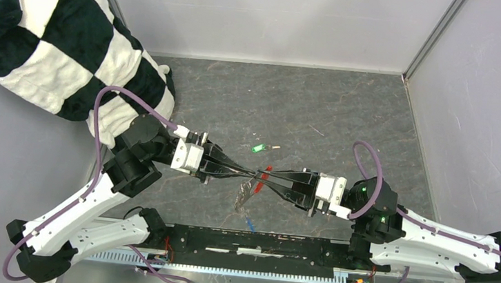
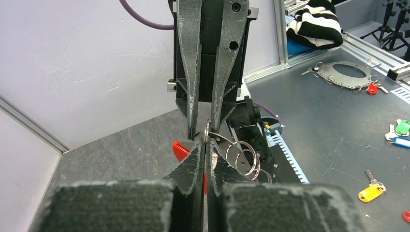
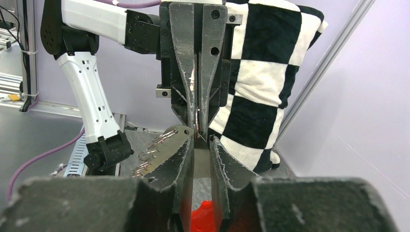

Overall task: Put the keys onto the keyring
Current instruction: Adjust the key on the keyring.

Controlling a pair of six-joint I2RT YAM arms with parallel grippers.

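Observation:
The keyring hangs in the air between my two grippers over the middle of the table. Its red tag [image 1: 267, 171] sits at the fingertips, and a grey metal plate with several wire rings [image 1: 246, 195] hangs below. My left gripper [image 1: 256, 177] is shut on the thin ring [image 2: 207, 137]. My right gripper [image 1: 266, 179] faces it tip to tip, its jaws open by a narrow gap. The plate shows beside its left finger [image 3: 167, 145]. The green key [image 1: 257, 148] lies on the table just behind the grippers. The blue key [image 1: 250, 222] lies near the front edge.
A black-and-white checkered pillow [image 1: 56, 39] fills the back left corner. Grey walls enclose the table on the back, left and right. Beyond the front rail, a metal bench holds spare keys [image 2: 399, 133] and a ring plate [image 2: 344, 75].

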